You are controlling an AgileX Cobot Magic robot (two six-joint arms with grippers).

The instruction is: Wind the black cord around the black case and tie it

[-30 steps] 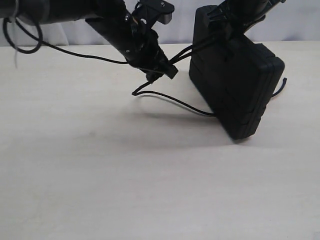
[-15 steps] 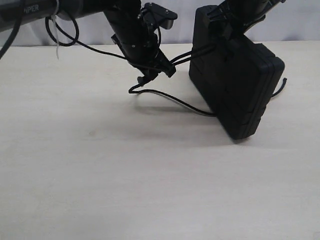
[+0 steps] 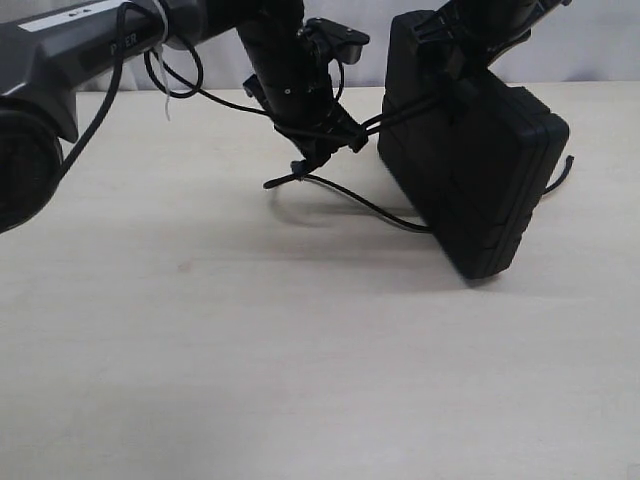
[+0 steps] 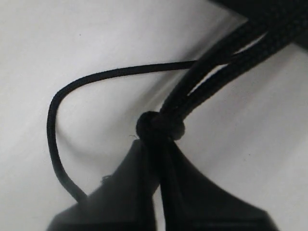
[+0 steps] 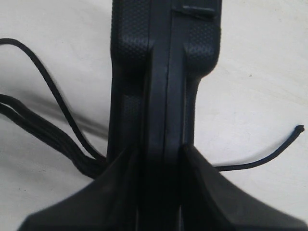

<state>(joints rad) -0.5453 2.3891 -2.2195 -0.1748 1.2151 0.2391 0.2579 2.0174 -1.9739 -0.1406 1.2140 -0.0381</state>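
The black case [image 3: 480, 165] stands tilted on one corner on the table, its upper end held by my right gripper [image 3: 462, 42]. In the right wrist view the case edge [image 5: 163, 72] runs between the right gripper [image 5: 161, 150], which is shut on it. The black cord [image 3: 400, 105] runs taut in two strands from the case to my left gripper [image 3: 330, 142]. A slack length [image 3: 365, 207] sags to the table and a free end [image 3: 562, 172] shows behind the case. In the left wrist view the left gripper [image 4: 159, 144] is shut on the cord just under its knot [image 4: 160, 126].
The pale table [image 3: 300, 350] spreads wide in front of the case. A smooth black cable [image 3: 185, 85] loops along the left arm [image 3: 110, 45]. A pale wall stands behind the table.
The left arm has swung further into view and its gripper has shifted slightly down, with the cord still in it. The case and right gripper have not moved.
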